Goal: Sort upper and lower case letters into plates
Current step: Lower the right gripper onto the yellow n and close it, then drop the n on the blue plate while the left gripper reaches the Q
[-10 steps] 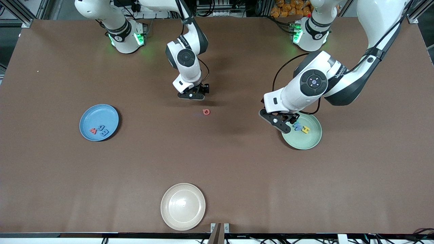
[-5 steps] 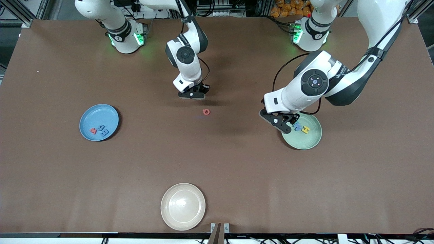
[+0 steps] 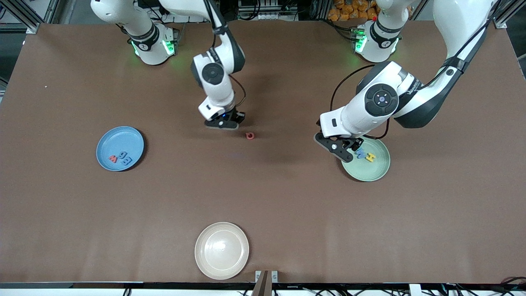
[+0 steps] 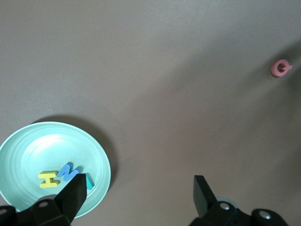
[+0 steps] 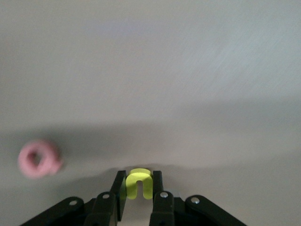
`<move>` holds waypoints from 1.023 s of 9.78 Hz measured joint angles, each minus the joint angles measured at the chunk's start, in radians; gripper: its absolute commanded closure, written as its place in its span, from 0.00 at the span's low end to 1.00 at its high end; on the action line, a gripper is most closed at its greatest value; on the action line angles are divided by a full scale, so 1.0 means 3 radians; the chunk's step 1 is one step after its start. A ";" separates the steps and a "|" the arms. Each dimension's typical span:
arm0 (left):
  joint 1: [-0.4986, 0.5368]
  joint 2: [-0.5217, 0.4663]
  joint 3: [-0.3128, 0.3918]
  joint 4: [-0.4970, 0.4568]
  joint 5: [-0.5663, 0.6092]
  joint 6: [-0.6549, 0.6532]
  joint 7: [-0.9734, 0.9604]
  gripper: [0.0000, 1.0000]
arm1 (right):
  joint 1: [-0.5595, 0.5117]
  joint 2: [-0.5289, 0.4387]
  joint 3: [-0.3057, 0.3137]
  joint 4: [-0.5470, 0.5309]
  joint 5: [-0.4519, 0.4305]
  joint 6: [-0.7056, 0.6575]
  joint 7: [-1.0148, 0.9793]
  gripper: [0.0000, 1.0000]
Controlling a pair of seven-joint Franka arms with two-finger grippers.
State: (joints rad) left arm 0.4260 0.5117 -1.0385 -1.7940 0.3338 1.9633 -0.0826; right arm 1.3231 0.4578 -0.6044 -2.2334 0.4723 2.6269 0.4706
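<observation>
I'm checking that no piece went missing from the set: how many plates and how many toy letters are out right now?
Round shallow plates: 3 (sky blue plate, mint green plate, cream-white plate)
Chunky toy letters: 8 (3 in the sky blue plate, 3 in the mint green plate, red letter on the brown table, yellow letter in the right gripper)
Total: 11

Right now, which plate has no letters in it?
The cream plate, nearest the front camera. The blue plate holds red and blue letters; the green plate, under the left gripper, holds a yellow and a blue letter.
</observation>
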 measured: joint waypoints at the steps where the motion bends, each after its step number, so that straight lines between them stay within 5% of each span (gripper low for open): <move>1: -0.0001 0.0000 0.0000 0.0000 0.0000 0.0000 0.0000 0.00 | -0.0019 -0.0010 -0.0174 0.0000 0.0000 -0.0006 -0.0209 1.00; 6: -0.0142 0.0086 0.0019 0.0011 0.0000 0.0089 -0.0134 0.00 | -0.0408 -0.0011 -0.0793 -0.0008 0.0001 -0.0405 -0.1409 1.00; 8: -0.0482 0.0192 0.0185 0.0105 0.0000 0.0364 -0.0302 0.00 | -0.0526 -0.0016 -0.1301 -0.0010 0.0003 -0.0767 -0.2026 1.00; 10: -0.1138 0.0287 0.0605 0.0273 0.0060 0.0670 -0.0314 0.00 | -0.0875 -0.0024 -0.1530 0.0001 0.0008 -0.1014 -0.2667 1.00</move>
State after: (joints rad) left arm 0.0847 0.5978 -0.8570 -1.7119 0.3519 2.1642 -0.1768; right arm 1.0606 0.4506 -1.0632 -2.2329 0.4747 2.3228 -0.3296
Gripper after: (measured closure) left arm 0.000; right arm 0.736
